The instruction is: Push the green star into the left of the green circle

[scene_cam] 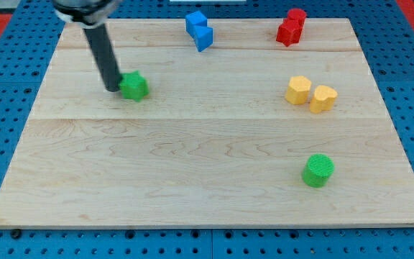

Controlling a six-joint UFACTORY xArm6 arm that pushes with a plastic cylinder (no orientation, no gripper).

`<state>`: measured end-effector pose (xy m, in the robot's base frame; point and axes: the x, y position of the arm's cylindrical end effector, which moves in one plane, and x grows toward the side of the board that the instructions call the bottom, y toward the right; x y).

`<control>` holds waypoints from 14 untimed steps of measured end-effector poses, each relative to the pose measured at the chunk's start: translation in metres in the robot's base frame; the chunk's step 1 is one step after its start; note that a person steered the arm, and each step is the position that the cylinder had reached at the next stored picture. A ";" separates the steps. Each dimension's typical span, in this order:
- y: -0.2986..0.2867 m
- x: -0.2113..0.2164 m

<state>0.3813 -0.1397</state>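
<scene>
- The green star (134, 86) sits in the frame's upper left on the bench (192, 165).
- My tip (113, 89) touches its left side; there is no hand, only the rod.
- The green circle (318, 170) lies well apart, lower right.
- The star looks light, rigid and likely to spin, so push through its centre.

From my tip (113, 88), touching the green star (134, 86), bare board runs to the green circle (318, 170); two yellow blocks (311, 93) stand above that line.

Green star (134, 87) upper-left — green circle (318, 170) (lower-right).
</scene>
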 end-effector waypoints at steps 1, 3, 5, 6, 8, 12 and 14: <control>0.019 -0.011; 0.066 -0.019; 0.073 -0.012; 0.082 0.006; 0.105 0.053; 0.189 0.156; 0.216 0.191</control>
<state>0.5728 0.0762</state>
